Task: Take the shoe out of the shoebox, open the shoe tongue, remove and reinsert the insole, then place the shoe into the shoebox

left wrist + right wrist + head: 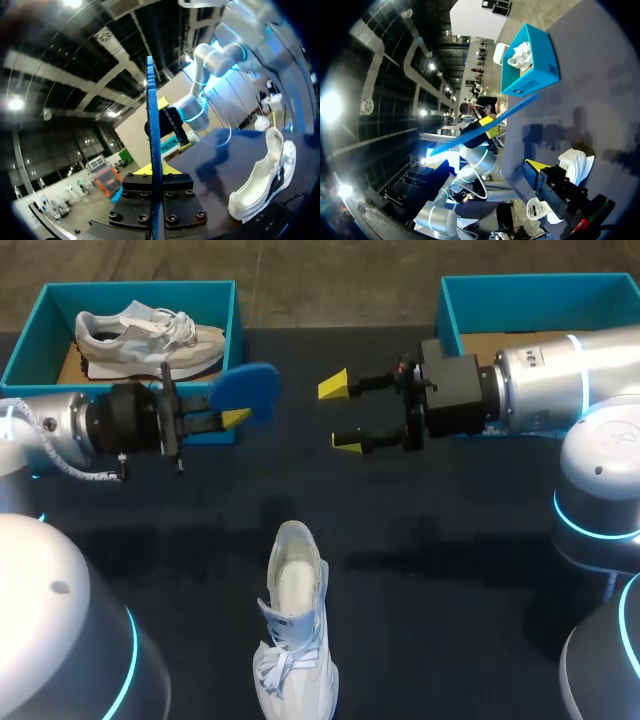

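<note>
My left gripper [232, 412] is shut on a blue insole [248, 388] and holds it on edge above the table, in front of the left shoebox [130, 288]. In the left wrist view the insole [153, 145] stands edge-on between the fingers of the left gripper [155, 172]. My right gripper [342, 413] hangs open and empty, its yellow tips facing the insole from a short way to its right. A white shoe [293, 625] lies on the dark table near the front, its opening facing up. The right wrist view shows the insole [485, 125] ahead of the right gripper [484, 164] and the shoe [576, 165] below.
The teal left shoebox holds a second grey-white shoe [150, 335]. Another teal shoebox [530, 282] stands at the back right, partly behind my right arm. Bare dark tabletop [450, 540] lies between the shoe and the grippers.
</note>
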You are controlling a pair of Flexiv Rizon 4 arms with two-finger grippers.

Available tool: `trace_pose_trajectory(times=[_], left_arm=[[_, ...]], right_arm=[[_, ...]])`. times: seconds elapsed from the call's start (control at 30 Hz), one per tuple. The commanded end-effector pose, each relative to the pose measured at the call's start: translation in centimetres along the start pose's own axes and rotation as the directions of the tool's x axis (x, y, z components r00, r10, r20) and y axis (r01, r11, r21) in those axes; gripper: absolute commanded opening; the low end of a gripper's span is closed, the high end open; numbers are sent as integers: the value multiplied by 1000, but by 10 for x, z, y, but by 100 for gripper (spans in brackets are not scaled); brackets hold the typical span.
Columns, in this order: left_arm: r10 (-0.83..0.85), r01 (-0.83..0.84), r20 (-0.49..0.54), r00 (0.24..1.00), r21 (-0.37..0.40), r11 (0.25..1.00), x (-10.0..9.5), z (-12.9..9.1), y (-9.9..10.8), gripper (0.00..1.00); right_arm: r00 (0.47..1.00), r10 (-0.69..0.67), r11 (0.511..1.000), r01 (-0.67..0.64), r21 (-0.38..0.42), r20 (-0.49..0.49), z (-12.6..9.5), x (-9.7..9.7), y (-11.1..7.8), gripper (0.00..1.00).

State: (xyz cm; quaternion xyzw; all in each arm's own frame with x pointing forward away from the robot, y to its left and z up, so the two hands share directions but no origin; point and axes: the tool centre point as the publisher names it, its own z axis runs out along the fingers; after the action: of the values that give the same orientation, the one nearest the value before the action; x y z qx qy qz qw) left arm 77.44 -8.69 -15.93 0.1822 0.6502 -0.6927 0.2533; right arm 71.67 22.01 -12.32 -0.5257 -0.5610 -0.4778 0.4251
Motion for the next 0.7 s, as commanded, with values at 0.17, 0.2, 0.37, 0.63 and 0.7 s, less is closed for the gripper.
trace_pose_trajectory(times=[0.17, 0.2, 0.37, 0.63, 0.7], left_arm=[[144, -143, -13, 990, 42, 989, 0, -2, 6, 0], [158, -157, -14, 987, 40, 987, 0, -2, 7, 0], [238, -237, -20, 971, 43, 971, 1, -2, 12, 0], [388, -387, -16, 922, 28, 922, -5, -4, 15, 0], [441, -441, -14, 897, 33, 897, -6, -3, 17, 0]], right_arm=[[1000, 0, 1000, 0, -2, 1, 3, 0, 0, 100], [1000, 0, 1000, 0, -2, 1, 3, 0, 0, 100], [1000, 0, 1000, 0, -2, 1, 3, 0, 0, 100], [1000, 0, 1000, 0, -2, 1, 3, 0, 0, 100], [1000, 0, 1000, 0, -2, 1, 3, 0, 0, 100]])
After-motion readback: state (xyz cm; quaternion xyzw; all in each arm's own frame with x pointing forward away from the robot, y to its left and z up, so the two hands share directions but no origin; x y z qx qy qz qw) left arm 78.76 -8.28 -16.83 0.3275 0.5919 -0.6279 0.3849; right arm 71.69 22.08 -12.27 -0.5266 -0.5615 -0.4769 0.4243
